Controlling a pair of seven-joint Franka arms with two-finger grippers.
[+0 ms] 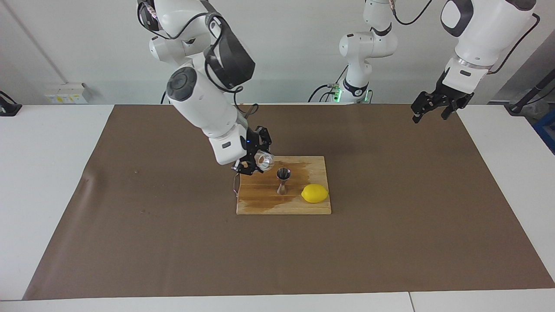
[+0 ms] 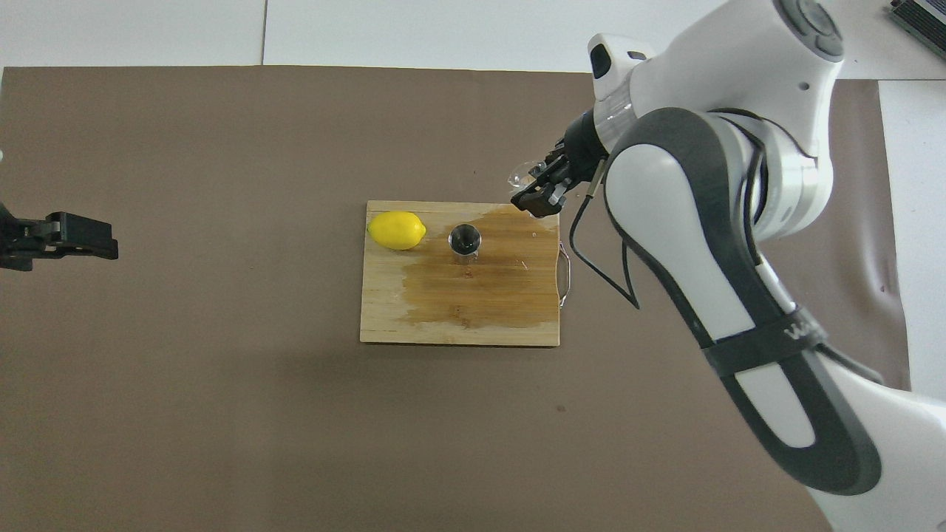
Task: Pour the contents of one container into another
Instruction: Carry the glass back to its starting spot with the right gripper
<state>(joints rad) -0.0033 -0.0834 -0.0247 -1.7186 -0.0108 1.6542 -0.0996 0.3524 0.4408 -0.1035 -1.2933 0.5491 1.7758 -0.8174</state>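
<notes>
Glass cup [image 1: 264, 160] tipped sideways beside upright jigger [image 1: 283, 180].

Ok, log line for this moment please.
right gripper: shut on glass cup, tipped, over board corner | jigger: upright on board beside lemon | left gripper: open, waiting

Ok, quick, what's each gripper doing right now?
Right gripper: shut on the glass cup, raised over the cutting board's edge, beside the jigger.
Left gripper: open, empty, waiting over the mat's edge.
</notes>
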